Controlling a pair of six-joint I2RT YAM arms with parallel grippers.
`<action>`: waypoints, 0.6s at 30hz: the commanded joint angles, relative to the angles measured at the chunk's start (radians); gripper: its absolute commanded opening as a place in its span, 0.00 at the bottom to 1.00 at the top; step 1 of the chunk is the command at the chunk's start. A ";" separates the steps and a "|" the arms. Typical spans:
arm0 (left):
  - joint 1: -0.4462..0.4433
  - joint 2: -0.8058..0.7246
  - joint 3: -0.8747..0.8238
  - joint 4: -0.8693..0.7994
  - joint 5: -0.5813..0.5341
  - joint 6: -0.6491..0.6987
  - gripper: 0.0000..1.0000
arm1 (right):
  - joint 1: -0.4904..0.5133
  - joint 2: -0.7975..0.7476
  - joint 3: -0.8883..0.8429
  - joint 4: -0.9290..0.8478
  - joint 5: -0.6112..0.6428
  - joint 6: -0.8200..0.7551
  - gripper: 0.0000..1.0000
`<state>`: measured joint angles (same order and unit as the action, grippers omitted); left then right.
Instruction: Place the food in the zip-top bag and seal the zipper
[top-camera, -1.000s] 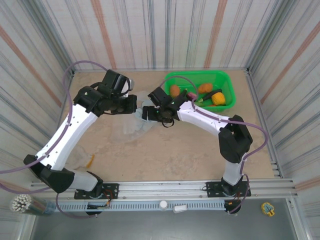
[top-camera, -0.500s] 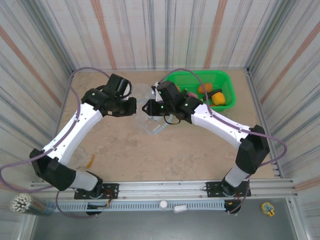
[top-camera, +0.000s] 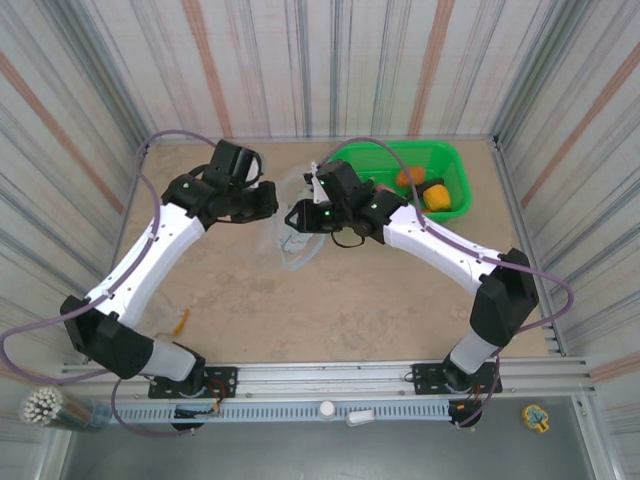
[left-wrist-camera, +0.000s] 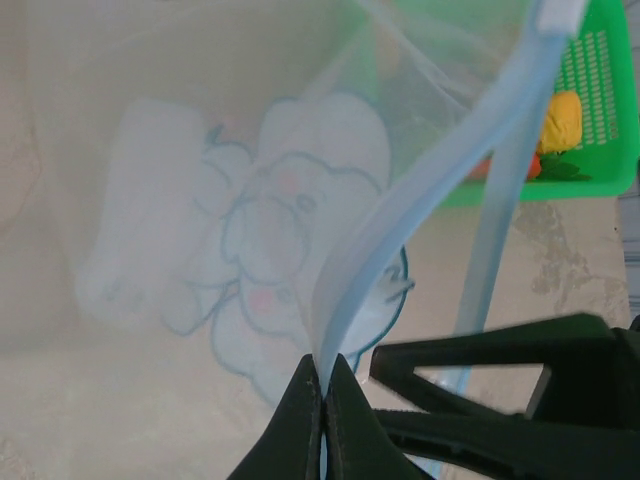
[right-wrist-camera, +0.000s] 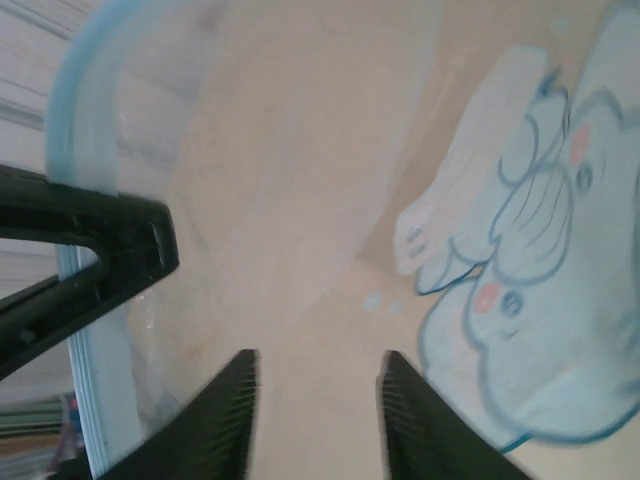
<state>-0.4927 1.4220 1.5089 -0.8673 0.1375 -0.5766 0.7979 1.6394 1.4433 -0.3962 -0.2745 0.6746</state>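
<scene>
The left arm slants up from its base and bends inward over the counter. The left gripper has its jaws pressed together on the light-blue zipper. The zip-top bag hangs between the two grippers with its elephant print showing. The right arm arcs leftward from its base, elbow out to the right. The right gripper has its jaws spread, and the bag's clear film lies before them. The food lies in the green basket, far right.
</scene>
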 joint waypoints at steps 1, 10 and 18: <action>0.009 0.010 0.033 -0.064 -0.076 -0.010 0.00 | -0.006 -0.055 -0.003 0.028 -0.064 -0.025 0.22; 0.026 -0.059 -0.040 -0.093 -0.122 -0.087 0.00 | -0.147 -0.182 -0.022 0.016 -0.103 -0.064 0.04; 0.031 -0.116 -0.059 -0.100 -0.107 -0.101 0.00 | -0.388 0.085 0.124 -0.315 0.215 -0.204 0.00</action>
<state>-0.4702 1.3506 1.4651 -0.9451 0.0422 -0.6590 0.4507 1.6169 1.5284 -0.5220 -0.2184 0.5636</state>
